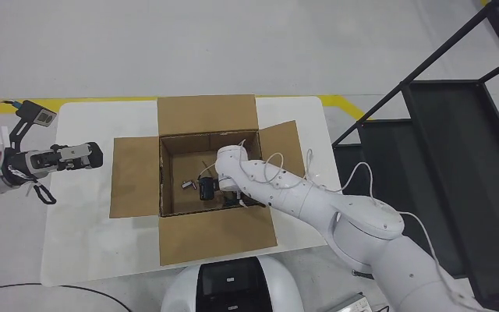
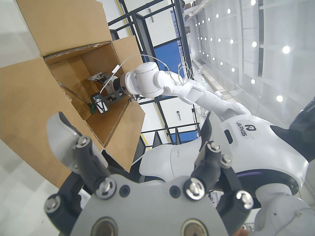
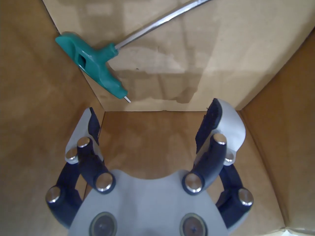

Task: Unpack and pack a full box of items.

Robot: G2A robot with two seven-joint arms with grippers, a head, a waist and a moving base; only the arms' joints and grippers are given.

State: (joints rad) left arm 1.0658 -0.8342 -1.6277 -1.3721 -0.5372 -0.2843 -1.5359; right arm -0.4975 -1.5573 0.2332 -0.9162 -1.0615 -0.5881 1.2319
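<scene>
From above, the box (image 1: 136, 178) sits on the white tabletop (image 1: 86, 234) with all four flaps spread outward. My right tool (image 1: 195, 187) is down inside it, and my left tool (image 1: 97, 156) hangs over the tabletop's edge, well apart from the box. I judge the unpacking is near its end, and the repacking is yet to come.

From my left wrist, the left tool (image 2: 134, 133) is spread wide with nothing in it. Beyond it I look into the box (image 2: 32, 94), where the right tool (image 2: 98, 92) is just beside the green-handled hex key (image 2: 92, 108).

From my right wrist, the right tool (image 3: 152, 116) is spread apart and empty, close to the floor of the box (image 3: 160, 37). The hex key (image 3: 93, 62) has its handle tucked into a corner seam and its shaft lying across the floor. That corner and the close walls leave my fingers little room.
</scene>
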